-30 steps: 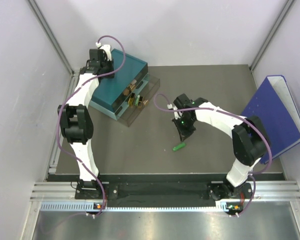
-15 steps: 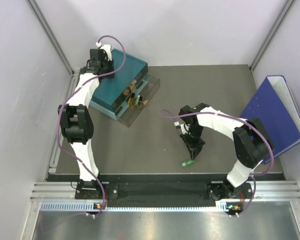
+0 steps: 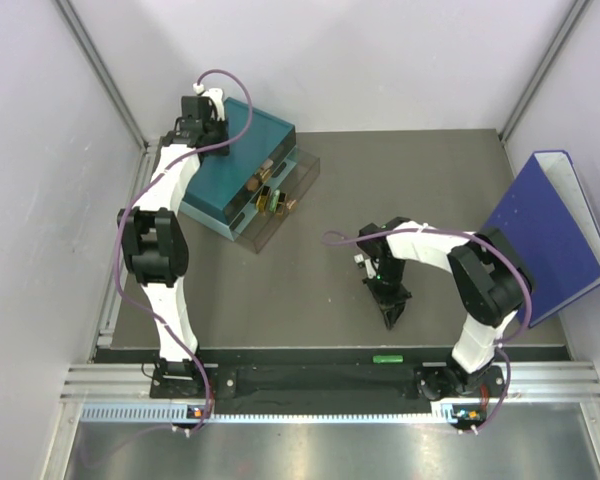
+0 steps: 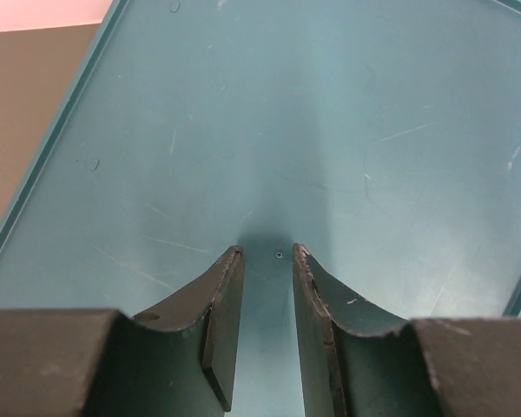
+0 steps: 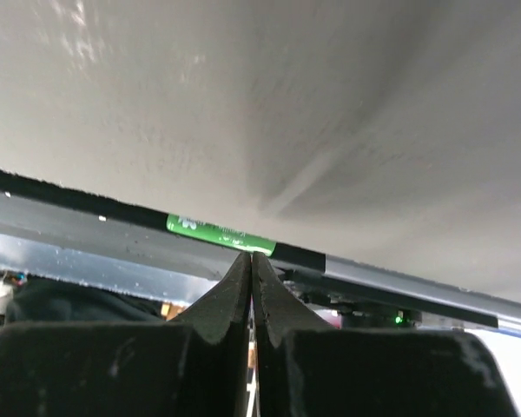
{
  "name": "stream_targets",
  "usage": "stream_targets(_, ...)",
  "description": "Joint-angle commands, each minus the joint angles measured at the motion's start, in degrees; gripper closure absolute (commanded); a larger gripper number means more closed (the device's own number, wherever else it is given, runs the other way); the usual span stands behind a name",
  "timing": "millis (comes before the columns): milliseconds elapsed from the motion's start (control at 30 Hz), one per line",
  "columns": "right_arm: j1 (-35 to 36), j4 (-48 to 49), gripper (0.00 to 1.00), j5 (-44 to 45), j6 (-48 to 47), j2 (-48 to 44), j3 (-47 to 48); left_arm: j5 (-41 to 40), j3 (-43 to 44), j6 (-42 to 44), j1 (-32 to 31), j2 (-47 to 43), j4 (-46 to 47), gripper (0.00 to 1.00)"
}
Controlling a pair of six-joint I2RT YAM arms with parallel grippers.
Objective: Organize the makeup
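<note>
Your right tool [image 3: 392, 318] is pressed together, empty, near the tabletop's [image 3: 300, 300] front edge; the green tube [image 3: 386, 357] lies just beyond on the black rail [image 3: 280, 356]. It is probably light, stiff, slick and apt to roll: pinch across its middle. Your left tool [image 4: 267, 252], slightly parted, is over the teal box [image 4: 330, 130]

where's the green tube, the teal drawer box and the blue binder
green tube [image 3: 387, 357]: top external view, middle of its body.
teal drawer box [image 3: 250, 145]: top external view, bare part of its top panel.
blue binder [image 3: 550, 225]: top external view, centre of its cover.
</note>
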Motion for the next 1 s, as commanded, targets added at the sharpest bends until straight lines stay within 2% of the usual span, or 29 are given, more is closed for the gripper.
stream_targets(0, 0.0, 1.9, 1.0, 2.0, 0.9, -2.8, 3.3, 3.4, -4.9, -1.4, -1.5, 9.8, -18.7, 0.66)
stream_targets(233, -0.6, 3.4, 1.0, 6.2, 1.6, -3.0, 12.1, 2.3, -5.1, -1.4, -2.2, 8.0, -18.1, 0.66)
stream_targets(433, -3.3, 6.8, 0.95, 9.3, 1.7, -0.6, 24.5, 2.7, -5.0, -0.8, -2.2, 0.3, -14.0, 0.65)
stream_targets(500, -4.1, 7.8, 0.94, 10.4, 1.7, 0.4, 29.9, 4.8, -4.7, 0.0, -2.2, -3.2, -12.5, 0.55)
stream_targets(533, -5.5, 8.0, 0.89, 11.0, 1.7, 1.6, 31.7, 7.2, -4.9, 0.9, -2.4, -4.4, -11.5, 0.5)
stream_targets(567, -6.3, 8.7, 0.89, 11.1, 1.6, 2.2, 33.5, 7.5, -5.2, 0.9, -2.8, -6.7, -10.8, 0.44)
stream_targets(600, -7.0, 9.0, 0.89, 11.2, 1.7, 2.9, 36.7, 7.9, -5.6, 0.9, -3.2, -7.7, -9.3, 0.33)
stream_targets(633, -8.9, 9.5, 0.87, 10.7, 1.9, 4.2, 38.2, 9.6, -5.6, 2.2, -3.5, -8.3, -9.5, 0.27)
stream_targets(833, -16.3, 15.4, 0.79, 7.8, 4.0, 9.3, 48.0, 15.3, -6.3, 3.9, -8.0, -9.9, -12.3, 0.26)
stream_targets(967, -19.2, 20.0, 0.72, 4.7, 5.3, 10.8, 50.0, 18.2, -8.8, 7.4, -15.4, -11.3, -15.3, 0.26)
